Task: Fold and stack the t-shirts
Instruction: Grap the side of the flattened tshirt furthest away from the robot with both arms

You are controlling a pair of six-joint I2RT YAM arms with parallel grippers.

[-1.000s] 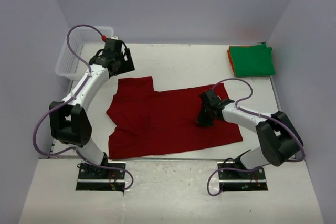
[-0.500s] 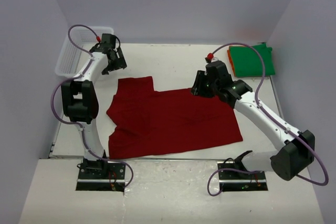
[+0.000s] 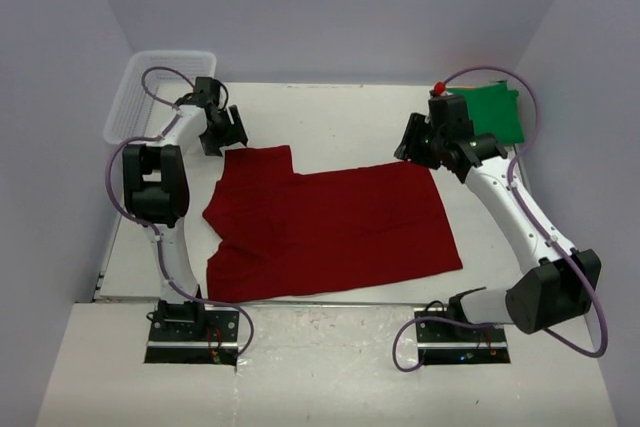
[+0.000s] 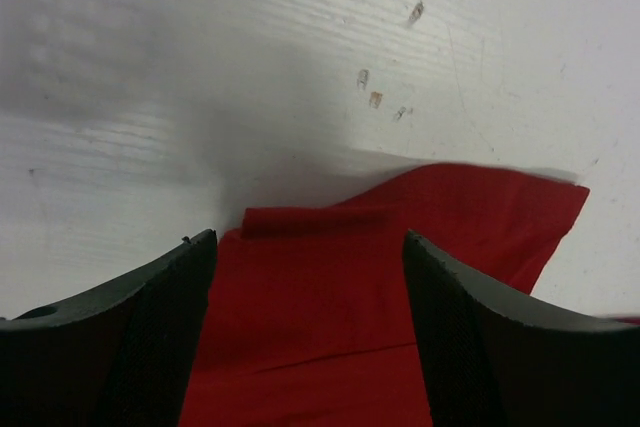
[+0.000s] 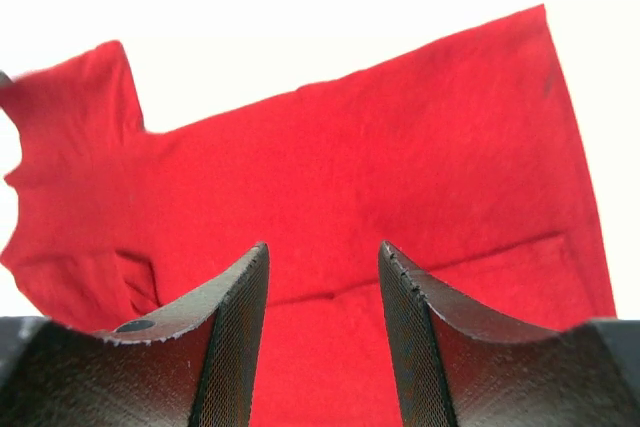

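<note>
Red shirt (image 3: pixel 330 232): I see it lying flat and unfolded in the middle of the counter (image 3: pixel 330 112).
Left hand (image 3: pixel 224 133): fingers spread, nothing held, over the shirt's far-left sleeve.
Right hand (image 3: pixel 412 143): fingers apart, empty, above the shirt's far-right corner.
Green shirt (image 3: pixel 490 115): folded, far-right corner.
Basket (image 3: pixel 130 107): far-left corner.

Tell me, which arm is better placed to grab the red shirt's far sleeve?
Left, most likely: the left end effector, open, hovers right by the far sleeve of the dark red t-shirt, while the right end effector sits at its opposite end.
</note>
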